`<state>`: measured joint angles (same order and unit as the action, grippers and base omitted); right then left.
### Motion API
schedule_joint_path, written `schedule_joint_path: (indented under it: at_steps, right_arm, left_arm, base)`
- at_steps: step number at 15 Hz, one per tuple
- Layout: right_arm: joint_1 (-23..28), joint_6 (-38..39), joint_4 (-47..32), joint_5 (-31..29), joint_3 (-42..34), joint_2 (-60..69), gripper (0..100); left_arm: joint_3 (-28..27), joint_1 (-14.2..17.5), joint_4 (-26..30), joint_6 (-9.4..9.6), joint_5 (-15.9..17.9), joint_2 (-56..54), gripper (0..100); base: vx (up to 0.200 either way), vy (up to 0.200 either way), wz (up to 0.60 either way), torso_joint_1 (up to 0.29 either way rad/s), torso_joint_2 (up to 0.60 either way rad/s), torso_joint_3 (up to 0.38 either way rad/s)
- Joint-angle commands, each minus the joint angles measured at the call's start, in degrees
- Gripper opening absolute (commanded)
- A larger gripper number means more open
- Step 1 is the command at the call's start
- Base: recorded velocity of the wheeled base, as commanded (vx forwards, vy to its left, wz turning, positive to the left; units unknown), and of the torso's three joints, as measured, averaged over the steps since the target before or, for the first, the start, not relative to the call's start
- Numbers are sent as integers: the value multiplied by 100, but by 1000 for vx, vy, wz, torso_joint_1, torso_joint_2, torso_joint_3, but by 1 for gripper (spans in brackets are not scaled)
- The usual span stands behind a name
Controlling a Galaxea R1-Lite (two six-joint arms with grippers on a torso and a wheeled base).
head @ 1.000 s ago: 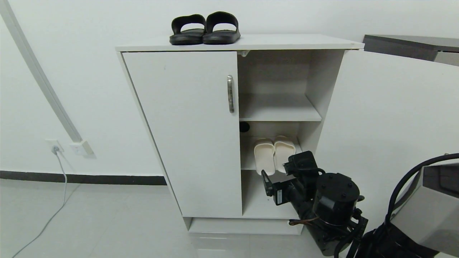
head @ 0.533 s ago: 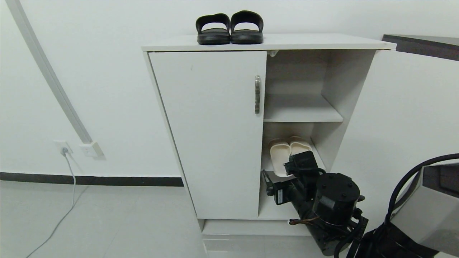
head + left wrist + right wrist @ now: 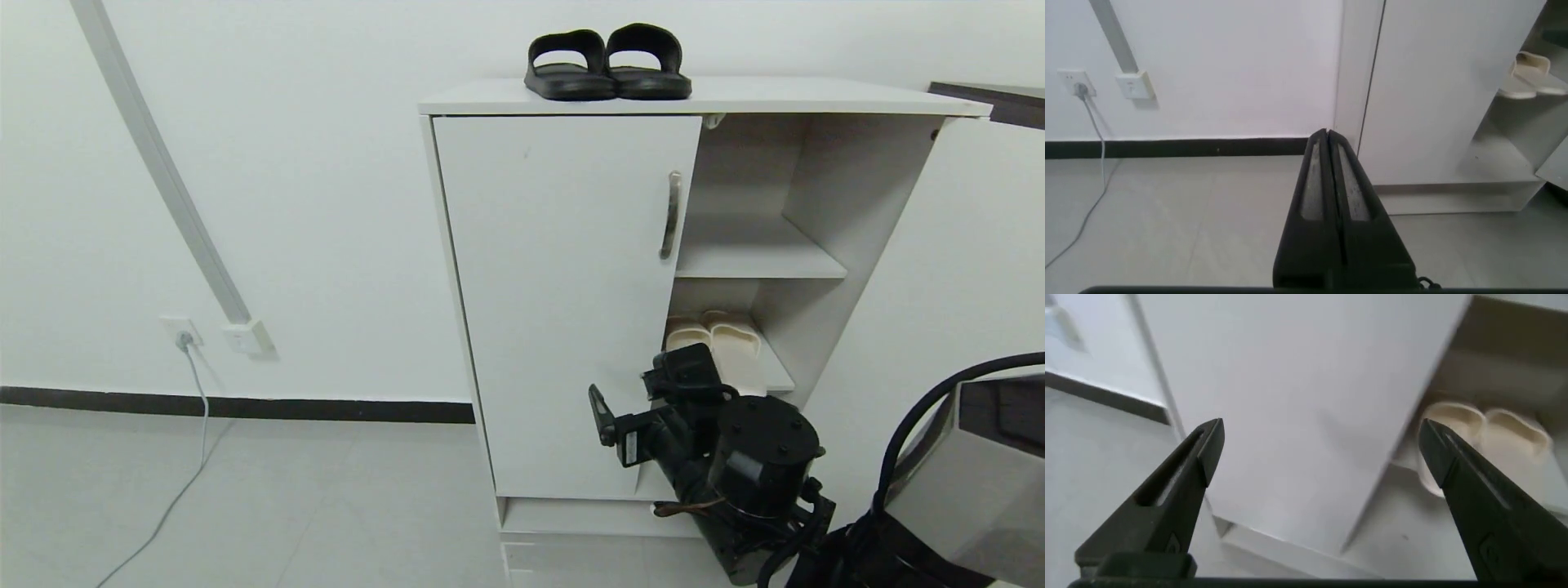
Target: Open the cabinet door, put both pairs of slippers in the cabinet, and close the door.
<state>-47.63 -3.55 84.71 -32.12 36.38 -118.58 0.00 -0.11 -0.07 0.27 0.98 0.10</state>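
We had the cabinet door open and the cream slippers on its middle shelf, black slippers on top yet to go in, door unclosed; right tool gaped wide, empty, left tool pinched together on nothing.

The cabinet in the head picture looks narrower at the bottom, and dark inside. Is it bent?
Head view: probably not; the cabinet's sides lean because the camera looks down through a wide lens; the upper compartment is shaded by the top board. Right wrist view: the cream slippers sit in soft, even light, without glare.
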Motion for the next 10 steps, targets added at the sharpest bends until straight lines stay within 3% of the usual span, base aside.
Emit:
schedule_joint_path:
  at_steps: [1,10]
  right_arm:
    - [43,3,133,-5,54,1,100]
    - [201,-6,291,365,-25,-69,100]
  left_arm:
    - [0,-7,-1,0,-1,-1,0]
    - [0,-7,-1,0,-1,-1,0]
  base:
    - [0,0,0,0,0,0]
    - [0,0,0,0,0,0]
